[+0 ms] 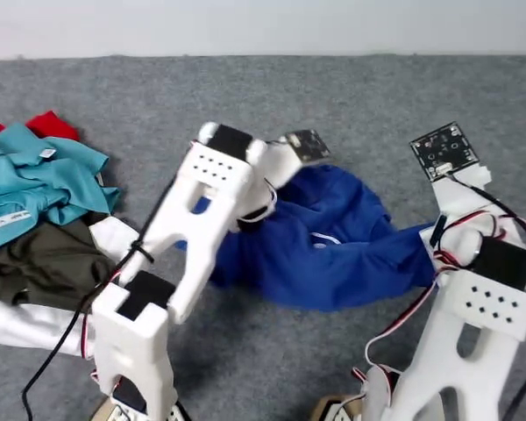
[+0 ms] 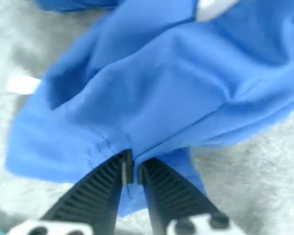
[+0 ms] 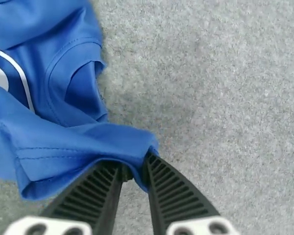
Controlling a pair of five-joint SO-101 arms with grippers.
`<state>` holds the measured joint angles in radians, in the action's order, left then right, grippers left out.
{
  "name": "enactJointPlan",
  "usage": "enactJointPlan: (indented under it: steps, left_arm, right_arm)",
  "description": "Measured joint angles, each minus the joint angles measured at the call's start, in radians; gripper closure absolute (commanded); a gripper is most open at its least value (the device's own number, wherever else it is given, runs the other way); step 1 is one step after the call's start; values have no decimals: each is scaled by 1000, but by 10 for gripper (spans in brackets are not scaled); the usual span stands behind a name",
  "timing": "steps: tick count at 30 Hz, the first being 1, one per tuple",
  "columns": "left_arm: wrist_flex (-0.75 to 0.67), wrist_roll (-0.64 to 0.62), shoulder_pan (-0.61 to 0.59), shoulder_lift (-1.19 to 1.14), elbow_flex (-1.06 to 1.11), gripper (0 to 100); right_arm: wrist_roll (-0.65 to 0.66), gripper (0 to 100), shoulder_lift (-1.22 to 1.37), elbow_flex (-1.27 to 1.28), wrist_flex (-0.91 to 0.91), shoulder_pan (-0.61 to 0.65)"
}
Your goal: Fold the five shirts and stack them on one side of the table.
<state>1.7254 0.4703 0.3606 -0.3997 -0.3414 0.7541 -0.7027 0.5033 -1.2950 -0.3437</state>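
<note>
A blue shirt [image 1: 324, 246] lies crumpled at the middle of the grey table, stretched between the two arms. In the left wrist view my left gripper [image 2: 132, 169] is shut on a fold of the blue shirt [image 2: 166, 88]. My right gripper [image 3: 134, 169] is shut on a hemmed edge of the blue shirt [image 3: 54, 127], with the collar lying beyond it. In the high view the left arm [image 1: 210, 189] stands over the shirt's left side and the right arm [image 1: 478, 263] at its right end.
A pile of other shirts sits at the table's left: teal [image 1: 35, 180], red [image 1: 53, 124], dark olive [image 1: 44, 263] and white [image 1: 26, 320]. Bare grey felt [image 1: 386, 105] stretches along the back and right of the blue shirt.
</note>
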Motion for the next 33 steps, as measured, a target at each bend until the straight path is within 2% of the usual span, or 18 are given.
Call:
enactJointPlan:
  steps: [8, 12, 18, 22, 26, 29, 33]
  left_arm:
    - [5, 5, -104, 319, -3, 985]
    - [8, 5, -183, 500, -3, 985]
    - [-126, 5, -331, 718, -3, 985]
    - [-258, 5, -390, 822, -3, 985]
    - [-367, 32, -399, 899, -3, 985]
    - [-404, 78, -399, 933, -14, 985]
    - [-405, 109, -407, 948, -15, 985]
  right_arm:
    - [0, 990, -60, -121, 0, 0]
    - [-40, 990, -69, -230, 0, 0]
    - [-60, 990, -71, -407, 12, 8]
    - [-60, 990, -72, -508, 95, 8]
    - [-60, 990, -75, -603, 204, 8]
    - [-57, 990, -84, -644, 304, 8]
    - [18, 990, -95, -658, 436, 20]
